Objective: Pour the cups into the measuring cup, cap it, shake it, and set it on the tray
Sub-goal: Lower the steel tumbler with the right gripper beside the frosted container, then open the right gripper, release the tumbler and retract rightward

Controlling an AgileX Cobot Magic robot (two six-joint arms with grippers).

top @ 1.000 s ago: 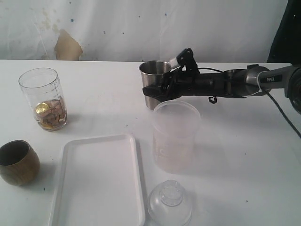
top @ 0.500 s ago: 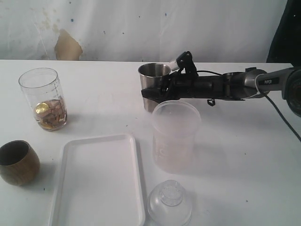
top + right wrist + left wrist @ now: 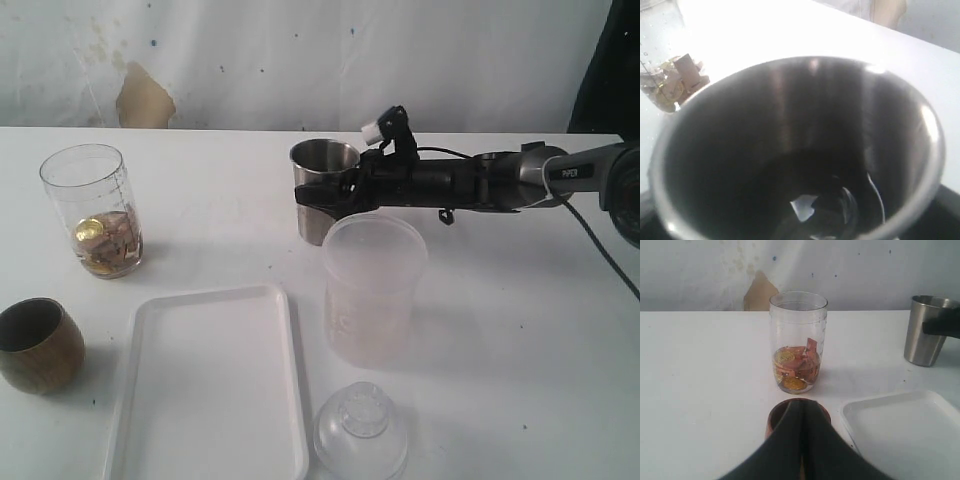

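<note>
My right gripper (image 3: 338,196) is clamped around the steel tumbler (image 3: 322,190) near the far middle of the white table (image 3: 520,330), just behind the frosted container (image 3: 372,290). I cannot tell whether its base touches the table. Through the right wrist camera I look straight down into the tumbler, with something pale and shiny at the bottom. My left gripper (image 3: 802,410) has its dark fingers (image 3: 790,440) pressed together with nothing between them, and the wooden cup (image 3: 38,345) lies just beyond their tips. The measuring cup (image 3: 92,210) stands upright at far left, well apart from the tumbler, holding gold coins and brown pieces. The tray (image 3: 210,380) lies flat between the wooden cup and a clear domed lid (image 3: 360,430).
</note>
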